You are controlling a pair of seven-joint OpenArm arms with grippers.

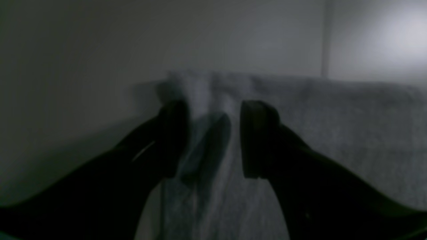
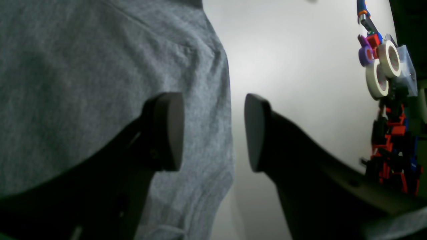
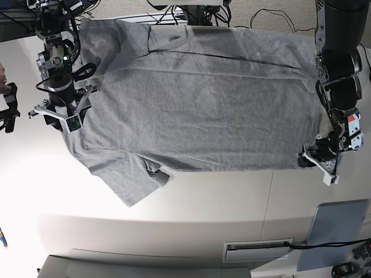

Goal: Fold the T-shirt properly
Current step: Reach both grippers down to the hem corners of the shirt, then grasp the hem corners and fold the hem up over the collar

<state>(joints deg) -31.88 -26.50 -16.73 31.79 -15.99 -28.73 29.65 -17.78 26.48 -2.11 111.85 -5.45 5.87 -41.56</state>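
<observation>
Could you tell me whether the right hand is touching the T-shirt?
Cannot tell. In the right wrist view the open right hand straddles the T-shirt edge with a finger over the cloth, but no contact shows plainly.

T-shirt [image 3: 197, 98]: heather-grey knit cloth, matt, finely flecked, stitched hems, light creasing; table [image 3: 174, 202]: smooth white surface, faint sheen under the light; right gripper [image 2: 213, 131]: matt black plastic fingers, smooth flat pads; left gripper [image 1: 213, 138]: likewise dark, matt, image blurred.
</observation>
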